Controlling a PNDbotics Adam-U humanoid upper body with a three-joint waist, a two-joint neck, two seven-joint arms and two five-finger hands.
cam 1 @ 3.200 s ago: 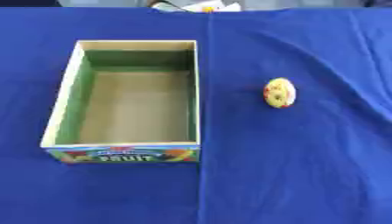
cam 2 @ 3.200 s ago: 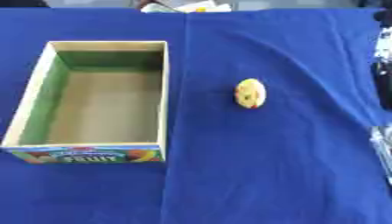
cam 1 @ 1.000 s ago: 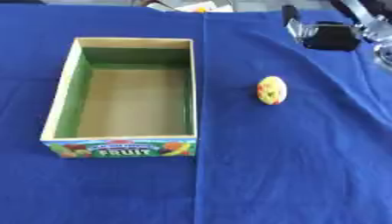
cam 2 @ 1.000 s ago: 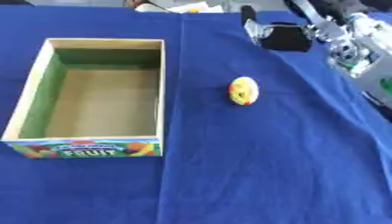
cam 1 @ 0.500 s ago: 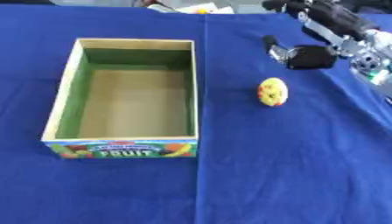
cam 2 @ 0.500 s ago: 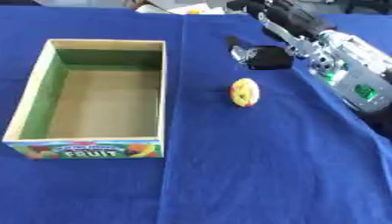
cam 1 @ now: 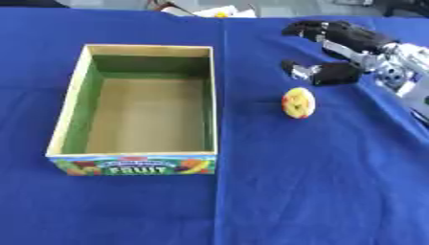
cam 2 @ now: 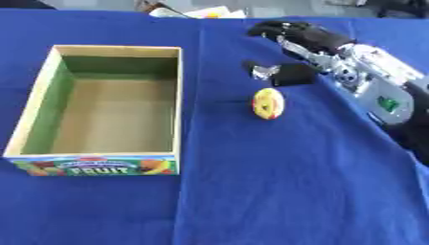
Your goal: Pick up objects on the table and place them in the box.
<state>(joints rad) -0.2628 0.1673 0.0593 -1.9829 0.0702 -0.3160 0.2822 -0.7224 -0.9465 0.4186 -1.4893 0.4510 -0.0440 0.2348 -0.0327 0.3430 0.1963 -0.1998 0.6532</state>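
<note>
A small yellow and red oval object [cam 1: 298,103] lies on the blue cloth, to the right of the box. The cardboard box [cam 1: 70,111], green inside with "FRUIT" printed on its front, stands open and empty at the left. My right hand [cam 2: 295,43] reaches in from the right and hovers just behind and above the yellow object, fingers spread and thumb [cam 2: 283,74] pointing toward it. The hand holds nothing and does not touch the object. My left hand does not show in either view.
Blue cloth [cam 1: 318,182] covers the whole table, with a crease running down its middle. Some white and yellow items [cam 1: 205,10] lie at the far edge beyond the cloth.
My right hand has moved further left and down toward the yellow object, with the thumb now close behind it. The object and the box have stayed put.
</note>
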